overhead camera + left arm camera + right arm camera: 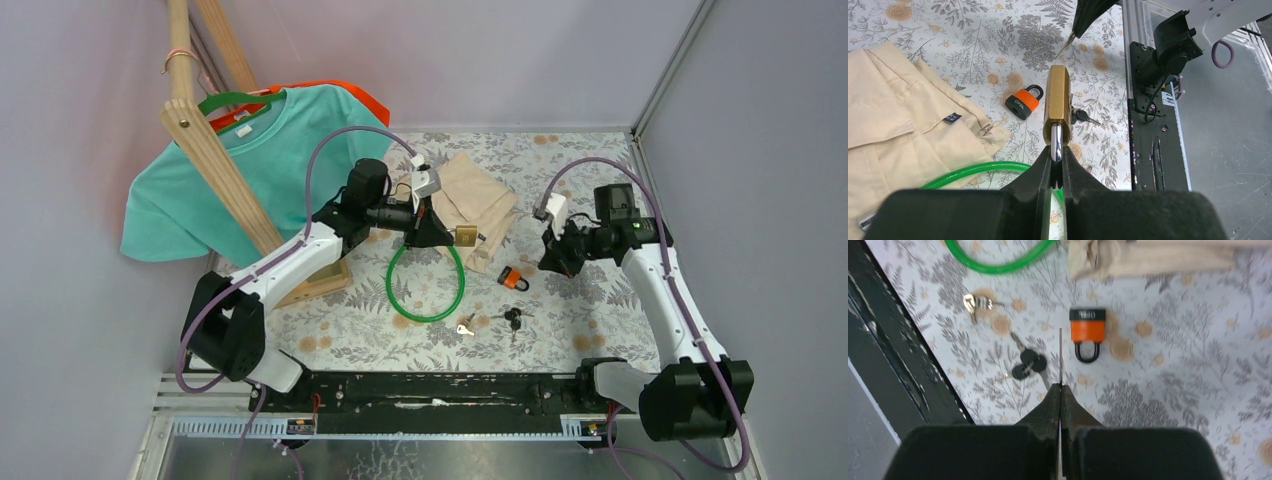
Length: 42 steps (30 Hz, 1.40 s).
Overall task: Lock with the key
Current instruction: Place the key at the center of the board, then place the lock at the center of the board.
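My left gripper (443, 234) (1057, 157) is shut on the chrome shackle of a brass padlock (466, 236) (1057, 97) and holds it above the table, body pointing away from the fingers. A green cable loop (430, 319) (973, 170) lies on the table. My right gripper (550, 262) (1060, 387) is shut on a thin metal key (1060, 357), seen edge-on. In the left wrist view the key's tip (1066, 44) points toward the brass padlock's far end, a short way off and not touching it.
An orange padlock (512, 277) (1087, 322) lies on the floral cloth between the arms. Black-headed keys (513, 318) (1029, 364) and silver keys (465, 326) (975, 302) lie nearer the front rail. Folded beige trousers (475, 200) lie behind; a teal shirt (250, 170) hangs on a wooden stand (215, 160) at left.
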Each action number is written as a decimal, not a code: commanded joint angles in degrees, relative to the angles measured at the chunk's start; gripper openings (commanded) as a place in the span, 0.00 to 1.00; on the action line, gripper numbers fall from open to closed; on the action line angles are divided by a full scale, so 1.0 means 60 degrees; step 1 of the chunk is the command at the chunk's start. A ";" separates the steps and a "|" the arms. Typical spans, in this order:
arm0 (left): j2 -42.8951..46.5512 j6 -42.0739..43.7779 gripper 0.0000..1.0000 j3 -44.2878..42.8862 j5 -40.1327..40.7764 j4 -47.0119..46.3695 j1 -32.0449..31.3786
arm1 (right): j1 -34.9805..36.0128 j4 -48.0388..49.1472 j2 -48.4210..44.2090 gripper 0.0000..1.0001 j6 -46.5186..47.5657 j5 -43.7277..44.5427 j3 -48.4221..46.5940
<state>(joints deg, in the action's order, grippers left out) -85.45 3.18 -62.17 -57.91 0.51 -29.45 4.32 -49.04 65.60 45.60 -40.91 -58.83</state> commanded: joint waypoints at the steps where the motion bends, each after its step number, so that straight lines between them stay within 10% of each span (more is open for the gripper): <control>1: 0.0474 0.0034 0.00 0.0035 0.0044 -0.0727 0.0075 | -0.0852 -0.1481 0.0566 0.00 0.1461 0.1183 0.0468; 17: 0.0557 0.0031 0.00 0.0137 0.0006 -0.0792 0.0053 | -0.3260 -0.1278 0.4387 0.04 0.3076 0.1453 0.0895; 22: 0.0580 0.0027 0.00 0.0139 -0.0016 -0.0798 0.0057 | -0.3796 -0.1416 0.5530 0.19 0.3199 0.1574 0.0269; 28: 0.0555 0.0018 0.00 0.0154 -0.0009 -0.0803 0.0056 | -0.3953 -0.1641 0.5152 0.60 0.3166 0.1642 -0.0321; 42: 0.0459 -0.0098 0.00 0.0140 -0.0102 -0.0891 -0.0090 | -0.1614 -0.2182 0.2404 0.84 0.0800 -0.2579 -0.2482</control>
<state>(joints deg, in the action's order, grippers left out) -83.83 3.14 -61.14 -57.41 0.38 -29.58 -13.50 -64.31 83.92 60.07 -48.58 -71.50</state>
